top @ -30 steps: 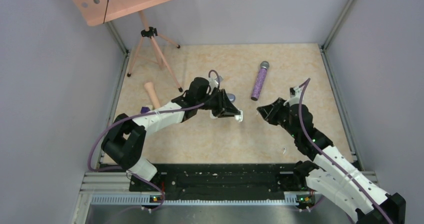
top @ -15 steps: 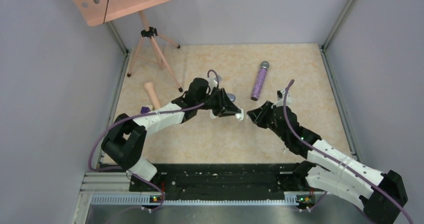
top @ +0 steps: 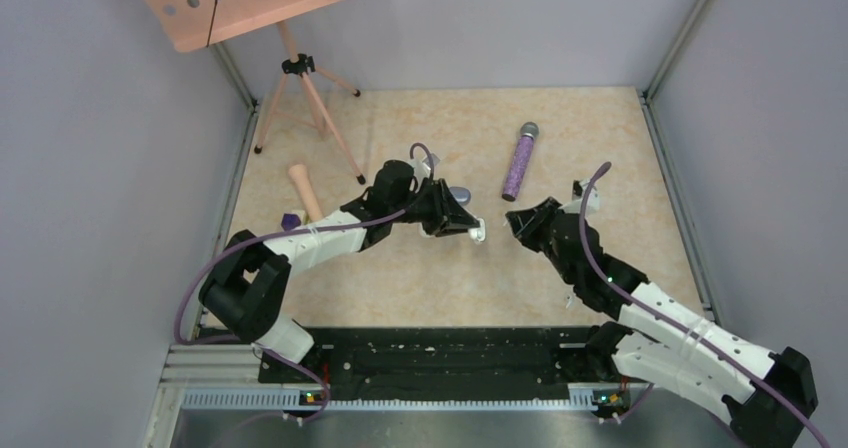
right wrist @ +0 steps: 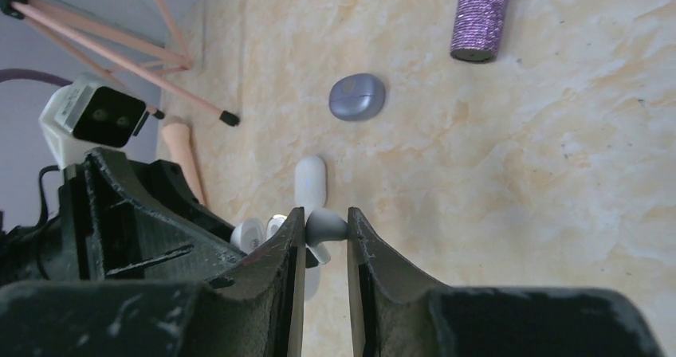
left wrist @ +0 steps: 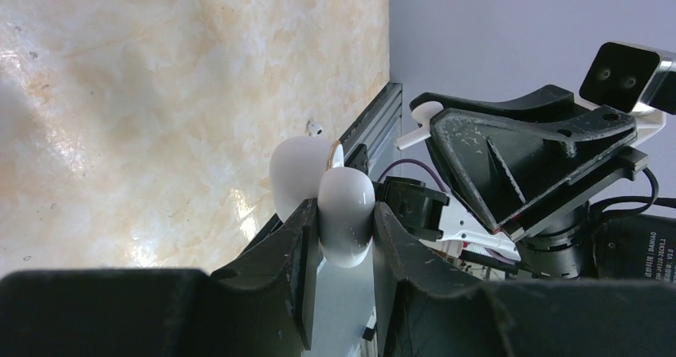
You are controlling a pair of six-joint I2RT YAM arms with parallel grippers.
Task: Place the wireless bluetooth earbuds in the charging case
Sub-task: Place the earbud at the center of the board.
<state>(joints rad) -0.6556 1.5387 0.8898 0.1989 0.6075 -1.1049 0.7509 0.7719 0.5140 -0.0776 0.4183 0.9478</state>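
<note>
Clamping an open white case [left wrist: 344, 223], the left gripper [top: 468, 226] sits left of centre; from above, the case is a mere speck. At centre-right the right gripper [top: 513, 218] pinches a white earbud [right wrist: 327, 225], clear only in the wrist views. A loose bud [left wrist: 315, 126], tiny and blurred, lies on the table in the left wrist view.

Table [top: 600, 148] is beige marble-look. Purple glitter mic [top: 518, 163] lies toward the back. Just left of the mic there's a bluish-grey oval case [right wrist: 357, 96], further left a wooden peg [top: 303, 190] and a tripod [top: 297, 65]. 1 tiny white bud [top: 568, 301] sits well in front of the mic.
</note>
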